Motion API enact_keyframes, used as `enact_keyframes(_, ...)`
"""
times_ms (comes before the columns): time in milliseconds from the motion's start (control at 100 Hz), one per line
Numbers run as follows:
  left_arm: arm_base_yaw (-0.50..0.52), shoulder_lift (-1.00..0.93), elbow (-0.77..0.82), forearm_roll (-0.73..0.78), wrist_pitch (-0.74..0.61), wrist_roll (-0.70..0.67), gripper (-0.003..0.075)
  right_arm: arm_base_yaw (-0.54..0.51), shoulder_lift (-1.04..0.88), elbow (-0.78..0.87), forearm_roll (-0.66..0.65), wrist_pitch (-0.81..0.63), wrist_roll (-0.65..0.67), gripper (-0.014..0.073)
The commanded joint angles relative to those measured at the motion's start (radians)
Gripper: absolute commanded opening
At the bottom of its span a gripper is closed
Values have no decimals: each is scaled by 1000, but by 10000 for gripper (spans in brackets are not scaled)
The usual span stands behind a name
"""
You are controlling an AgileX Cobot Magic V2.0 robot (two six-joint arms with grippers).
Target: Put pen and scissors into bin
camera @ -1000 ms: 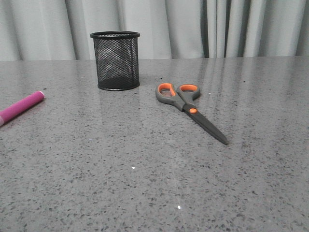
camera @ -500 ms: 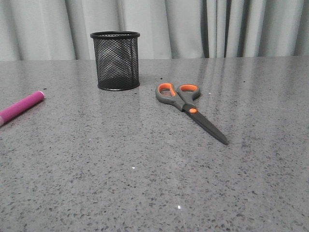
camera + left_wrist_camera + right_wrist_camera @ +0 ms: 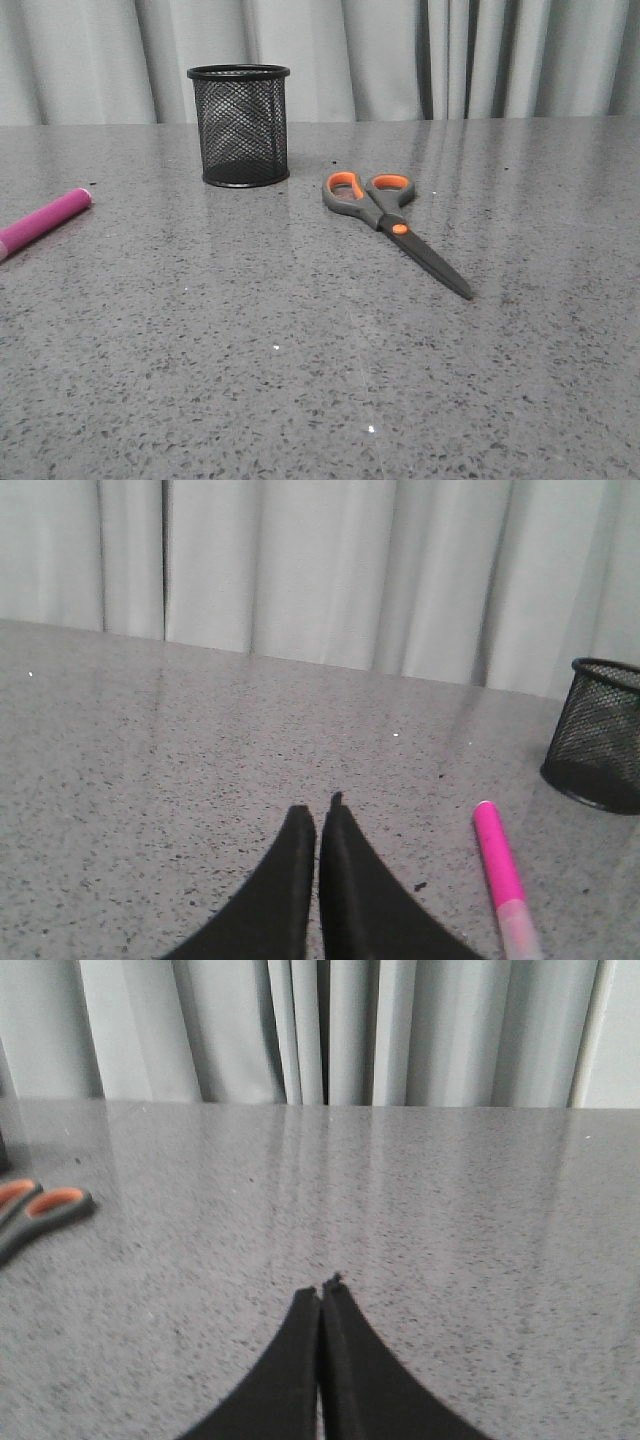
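Observation:
The black wire-mesh bin (image 3: 240, 125) stands upright at the back of the grey table. The scissors (image 3: 392, 225) lie flat to its right, orange-lined handles toward the bin, blades pointing to the front right. The magenta pen (image 3: 42, 223) lies at the table's left edge, partly cut off. Neither gripper shows in the front view. In the left wrist view my left gripper (image 3: 317, 815) is shut and empty, with the pen (image 3: 502, 873) just beside it and the bin (image 3: 597, 735) beyond. In the right wrist view my right gripper (image 3: 321, 1293) is shut and empty, the scissors' handles (image 3: 40, 1210) off to one side.
Grey-white curtains (image 3: 400, 55) hang behind the table's far edge. The speckled grey tabletop (image 3: 300, 380) stretches from the objects to the near edge.

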Motion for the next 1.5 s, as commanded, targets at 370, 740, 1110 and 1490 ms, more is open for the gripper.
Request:
enact_keyframes(370,-5,-31,39,-525,-84,-6,-20,-5,-21,14,416,-158,-2,-69)
enact_keyframes(740,-5,94,-175,-296,152,-6,-20,-5,115,-161,416,108,-4,-54)
enact_keyframes(1110,-5,573,-615,-147,551,154,-19,-5,631,-570,321,461,-154,-54)
enact_keyframes(1490,-5,806,-683,-395,599,346,230,-5,786,-700,335,501,-184,274)
